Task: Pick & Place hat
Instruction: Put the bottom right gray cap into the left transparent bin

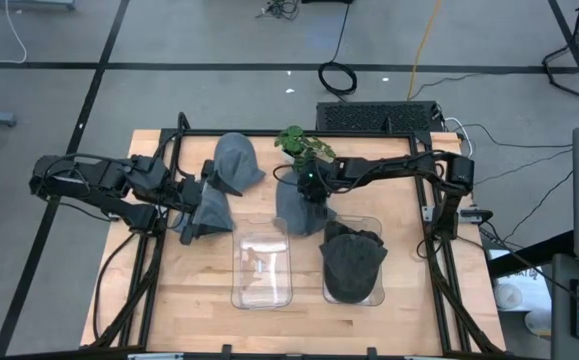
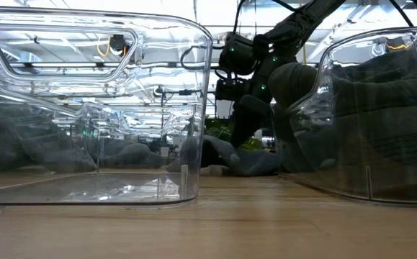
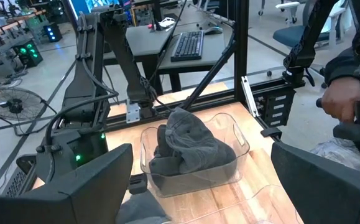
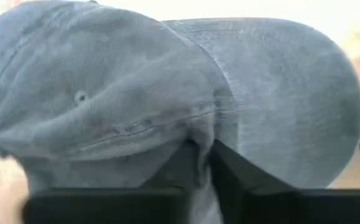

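Your right gripper point(image 4: 206, 163) is pinched on a fold of the grey hat point(image 1: 294, 205) at table centre, just at 12 o'clock of the two clear bins. Your left gripper point(image 3: 201, 186) stands with fingers spread wide and nothing between them, at 9 o'clock over another grey hat point(image 1: 209, 212). A third hat point(image 1: 235, 160) lies at 11 o'clock. The right bin point(image 1: 377, 225) holds a dark hat point(image 1: 353, 262); the left bin point(image 1: 262, 268) sits beside it. A small plant point(image 1: 304, 145) stands at 12 o'clock.
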`<state>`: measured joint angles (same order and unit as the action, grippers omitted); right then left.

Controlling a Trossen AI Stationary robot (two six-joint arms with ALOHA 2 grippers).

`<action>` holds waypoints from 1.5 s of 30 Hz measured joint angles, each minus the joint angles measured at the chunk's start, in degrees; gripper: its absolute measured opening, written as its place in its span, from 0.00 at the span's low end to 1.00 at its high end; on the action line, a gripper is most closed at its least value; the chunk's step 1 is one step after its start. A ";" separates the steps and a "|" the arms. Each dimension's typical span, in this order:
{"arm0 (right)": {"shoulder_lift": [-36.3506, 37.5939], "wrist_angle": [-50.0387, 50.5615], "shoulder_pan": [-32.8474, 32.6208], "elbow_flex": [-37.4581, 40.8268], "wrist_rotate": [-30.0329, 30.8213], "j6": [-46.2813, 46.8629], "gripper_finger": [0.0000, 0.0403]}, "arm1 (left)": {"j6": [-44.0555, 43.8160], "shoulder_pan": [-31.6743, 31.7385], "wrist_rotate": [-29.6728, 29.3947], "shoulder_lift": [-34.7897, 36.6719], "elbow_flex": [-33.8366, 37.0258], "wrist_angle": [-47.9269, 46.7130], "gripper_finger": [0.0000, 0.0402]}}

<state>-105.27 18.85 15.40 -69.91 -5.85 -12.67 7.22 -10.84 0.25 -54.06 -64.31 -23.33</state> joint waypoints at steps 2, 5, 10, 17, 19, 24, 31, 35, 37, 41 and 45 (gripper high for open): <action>0.00 -0.21 0.00 0.00 0.00 -1.44 0.03 | 0.00 0.01 -0.01 0.00 0.00 0.00 0.97; 0.00 -0.60 0.00 0.00 0.17 -2.29 0.01 | 0.00 -0.01 -0.02 0.00 0.00 0.00 0.97; 2.60 1.06 -0.04 0.11 3.93 -3.20 0.00 | 0.00 -0.02 0.00 0.00 0.00 -0.02 0.97; 13.23 2.77 -0.69 0.09 4.51 -3.08 0.00 | 0.00 0.00 -0.01 0.00 0.00 0.00 0.97; 17.01 3.65 -0.95 0.10 4.57 -2.98 0.00 | 0.00 0.01 -0.02 0.00 0.00 -0.01 0.97; 26.25 4.59 -1.86 0.09 4.50 -0.72 0.00 | 0.00 0.00 -0.02 0.02 0.00 0.02 0.97; 36.94 9.98 -6.74 0.09 0.82 1.75 0.00 | 0.00 0.01 -0.02 0.00 0.00 0.00 0.97; 41.52 9.21 -11.10 1.55 -1.94 3.64 0.00 | 0.00 0.00 -0.01 0.00 0.00 0.00 0.97; 43.35 8.24 -13.34 3.05 -3.43 3.70 0.00 | 0.00 -0.02 0.00 0.00 0.00 0.00 0.97; 45.88 4.84 -17.48 6.38 -4.94 5.33 0.00 | 0.00 0.00 -0.02 0.00 0.00 0.00 0.97; 47.20 1.07 -21.69 9.61 -4.94 5.99 0.00 | 1.75 0.00 -0.04 0.00 0.00 1.73 0.97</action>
<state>-58.07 19.92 -6.30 -60.30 -10.79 -6.68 8.97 -10.83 0.21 -54.06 -64.31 -21.60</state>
